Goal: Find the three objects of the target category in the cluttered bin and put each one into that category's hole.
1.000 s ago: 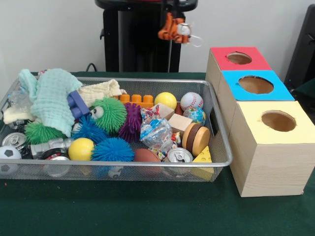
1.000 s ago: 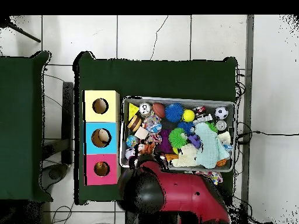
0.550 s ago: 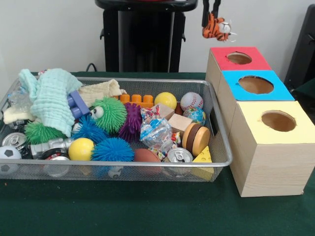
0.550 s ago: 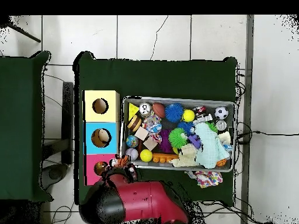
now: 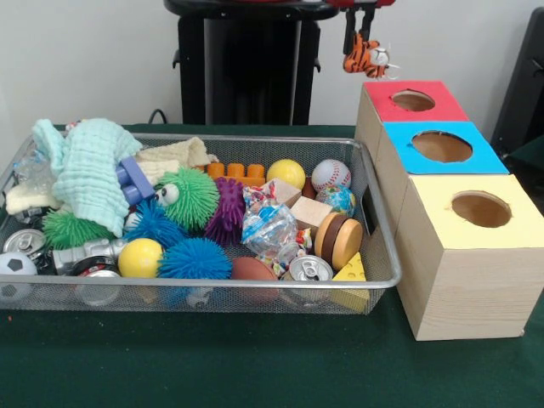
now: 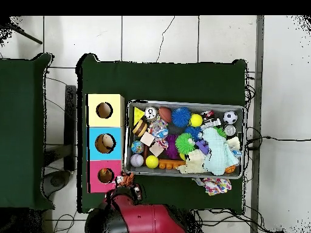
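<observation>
Across the left of the green table stands the wire mesh bin (image 5: 384, 255), crowded with spiky rubber balls, drink cans, wooden blocks and a pale green knitted cloth (image 5: 87, 170). Right of it, at the far side, the black gripper (image 5: 361, 30) hangs clenched on a small orange striped tiger toy (image 5: 361, 58), just left of and above the red-topped wooden box (image 5: 412, 100) and its round hole.

An orange striped toy tiger (image 5: 364, 56) hangs above the red-topped box (image 5: 410, 104).
</observation>
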Robot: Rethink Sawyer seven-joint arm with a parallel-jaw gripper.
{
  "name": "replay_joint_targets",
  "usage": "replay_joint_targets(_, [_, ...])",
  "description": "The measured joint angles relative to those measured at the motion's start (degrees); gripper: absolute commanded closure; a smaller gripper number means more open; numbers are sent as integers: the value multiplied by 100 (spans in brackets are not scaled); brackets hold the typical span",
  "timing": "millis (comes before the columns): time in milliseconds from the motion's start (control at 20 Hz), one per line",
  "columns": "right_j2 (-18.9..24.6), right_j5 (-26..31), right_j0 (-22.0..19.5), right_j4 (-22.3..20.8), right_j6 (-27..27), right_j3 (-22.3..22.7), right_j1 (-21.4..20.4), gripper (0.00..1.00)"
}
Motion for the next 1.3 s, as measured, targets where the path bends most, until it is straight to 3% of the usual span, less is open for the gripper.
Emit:
replay_joint_targets(500, [-377, -307, 200, 133, 18, 122, 360, 100])
replay_joint_targets(1300, [-580, -240, 816, 865, 19, 127, -19, 100])
